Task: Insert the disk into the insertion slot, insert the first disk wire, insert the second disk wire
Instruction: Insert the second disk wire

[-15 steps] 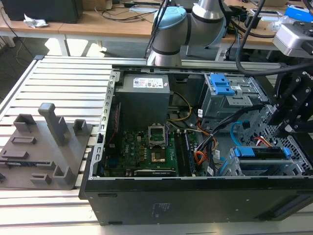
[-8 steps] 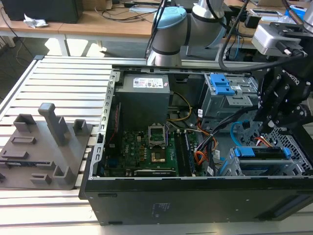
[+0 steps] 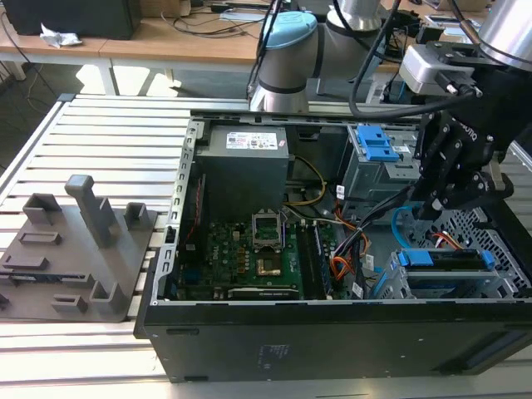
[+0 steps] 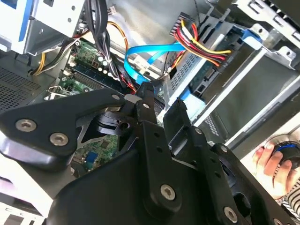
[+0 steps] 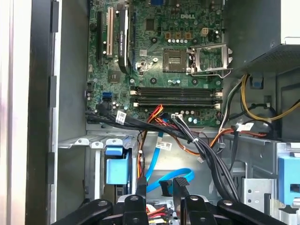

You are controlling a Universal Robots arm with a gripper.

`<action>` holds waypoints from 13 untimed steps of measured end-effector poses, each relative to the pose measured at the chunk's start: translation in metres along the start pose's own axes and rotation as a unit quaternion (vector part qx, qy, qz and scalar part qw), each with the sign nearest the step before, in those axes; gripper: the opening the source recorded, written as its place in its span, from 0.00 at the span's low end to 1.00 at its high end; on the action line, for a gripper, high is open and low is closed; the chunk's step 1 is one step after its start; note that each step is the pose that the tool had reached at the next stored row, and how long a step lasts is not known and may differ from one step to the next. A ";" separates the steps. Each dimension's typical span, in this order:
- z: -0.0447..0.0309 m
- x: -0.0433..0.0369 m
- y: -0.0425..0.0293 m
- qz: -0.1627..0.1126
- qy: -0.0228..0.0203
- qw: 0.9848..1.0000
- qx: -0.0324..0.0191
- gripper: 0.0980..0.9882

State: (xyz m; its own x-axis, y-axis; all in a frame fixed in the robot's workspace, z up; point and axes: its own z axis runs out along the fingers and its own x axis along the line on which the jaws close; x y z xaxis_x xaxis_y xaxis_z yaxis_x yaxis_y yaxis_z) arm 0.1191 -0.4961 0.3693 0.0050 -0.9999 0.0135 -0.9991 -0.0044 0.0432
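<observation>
The disk in its blue carrier is already sitting in the insertion slot of the perforated drive cage, at the exterior view's lower right. The light blue second disk wire is looping just beyond the gripper, which is hanging low inside the computer case beside that cage, probably to work the cabling; its fingers are standing slightly apart, gripping nothing visible. The multicoloured power leads are running to the disk's rear.

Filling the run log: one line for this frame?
disk in insertion slot | gripper inside case, at second disk wire | plugged: unclear
</observation>
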 end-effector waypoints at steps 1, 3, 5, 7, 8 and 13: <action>0.0011 -0.0019 0.0007 -0.003 0.000 1.000 0.000 0.30; 0.0040 -0.0049 0.0023 -0.013 0.000 1.000 0.000 0.30; 0.0066 -0.0061 0.0026 -0.034 0.001 0.999 0.000 0.30; 0.0097 -0.0080 0.0024 -0.048 0.002 0.999 0.001 0.30; 0.0119 -0.0084 0.0024 -0.052 0.003 0.999 0.001 0.30; 0.0141 -0.0085 0.0023 -0.054 0.003 0.999 0.001 0.30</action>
State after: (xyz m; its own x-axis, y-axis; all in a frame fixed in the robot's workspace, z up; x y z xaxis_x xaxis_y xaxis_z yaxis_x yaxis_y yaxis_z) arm 0.1161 -0.4878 0.3552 0.1127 -0.9935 0.0156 -0.9928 -0.1119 0.0435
